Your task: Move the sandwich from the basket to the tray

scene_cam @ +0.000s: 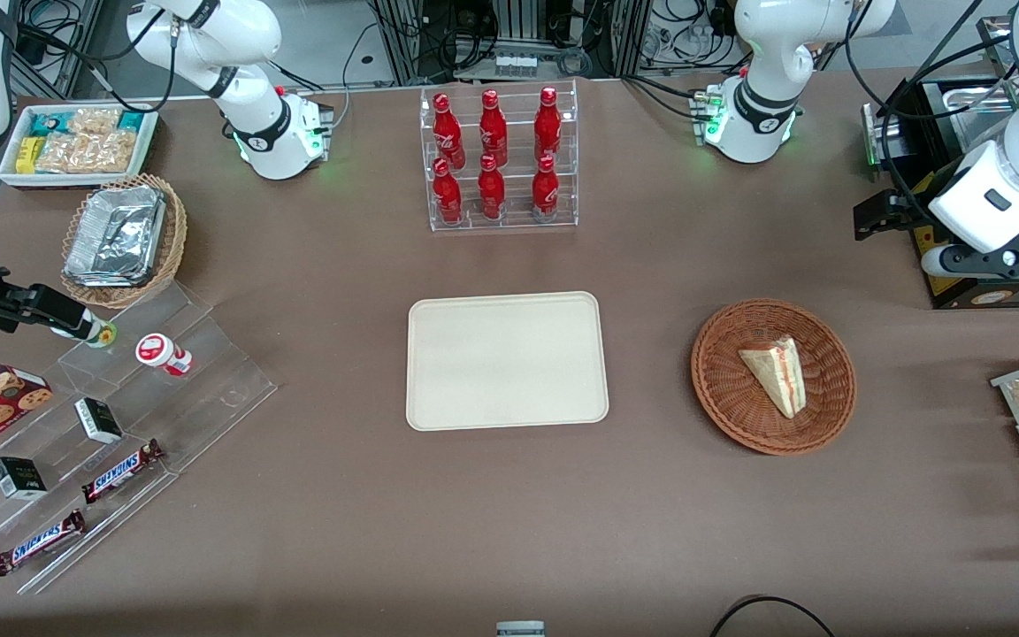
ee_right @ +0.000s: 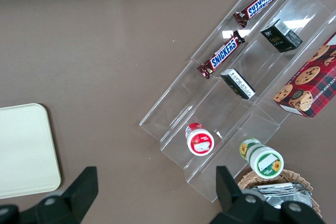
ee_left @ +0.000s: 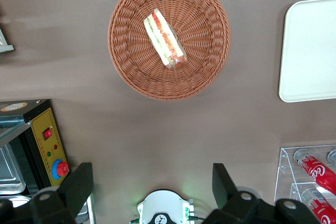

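Sandwich [scene_cam: 776,375]: 1 triangular wedge of pale bread, clear-wrapped with a slight gloss, a red-orange and yellowish filling stripe along the cut edge; in the left wrist view [ee_left: 165,38] the stripe faces up and shows red and green layers. It lies inside the basket [scene_cam: 724,389], roughly at its centre, touching the woven floor. Basket: round, shallow, reddish-brown wicker with concentric weave rings and a thicker braided rim. Tray [scene_cam: 439,389]: flat rectangle, cream-beige, matte and smooth, rounded corners, low raised rim; it sits on the brown table [scene_cam: 509,531] beside the basket, toward the parked arm's end, the 2 apart with bare table between them. Farther from the front camera than the tray stands a clear acrylic rack [scene_cam: 502,159] with 6 glossy red bottles in 2 rows of 3. Left gripper [ee_left: 152,187]: raised well above the table at the working arm's end, farther from the front camera than the basket, near a black box with a yellow panel [ee_left: 48,145]; its 2 dark fingers [ee_left: 79,184] are spread wide and hold nothing.
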Robot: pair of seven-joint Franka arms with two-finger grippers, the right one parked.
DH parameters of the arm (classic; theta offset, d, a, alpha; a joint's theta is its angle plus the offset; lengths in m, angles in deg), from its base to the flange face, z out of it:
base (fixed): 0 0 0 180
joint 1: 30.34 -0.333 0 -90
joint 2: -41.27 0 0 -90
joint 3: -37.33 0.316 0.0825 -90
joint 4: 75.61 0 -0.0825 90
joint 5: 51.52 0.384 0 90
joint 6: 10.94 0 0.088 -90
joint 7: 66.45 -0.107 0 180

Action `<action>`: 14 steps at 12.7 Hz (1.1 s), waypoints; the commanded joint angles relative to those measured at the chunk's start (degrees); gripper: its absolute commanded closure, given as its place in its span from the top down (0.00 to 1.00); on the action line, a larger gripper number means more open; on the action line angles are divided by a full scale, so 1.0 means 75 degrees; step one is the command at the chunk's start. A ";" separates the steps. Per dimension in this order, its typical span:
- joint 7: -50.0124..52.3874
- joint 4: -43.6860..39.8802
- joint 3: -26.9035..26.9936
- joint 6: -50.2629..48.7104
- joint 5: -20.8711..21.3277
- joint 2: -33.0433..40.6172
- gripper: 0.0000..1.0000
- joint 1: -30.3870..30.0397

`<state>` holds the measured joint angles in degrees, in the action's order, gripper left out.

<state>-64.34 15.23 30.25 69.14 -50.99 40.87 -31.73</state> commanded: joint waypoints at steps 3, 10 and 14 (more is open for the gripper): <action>-0.0164 -0.0054 -0.0063 0.0337 -0.0047 -0.0028 1.00 -0.0084; -0.0164 0.1044 -0.0063 0.1529 -0.0012 -0.0169 1.00 -0.0072; -0.0164 0.1994 -0.0063 0.2702 -0.0012 -0.0169 1.00 -0.0072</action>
<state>-64.54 26.42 30.17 85.62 -50.99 38.46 -31.74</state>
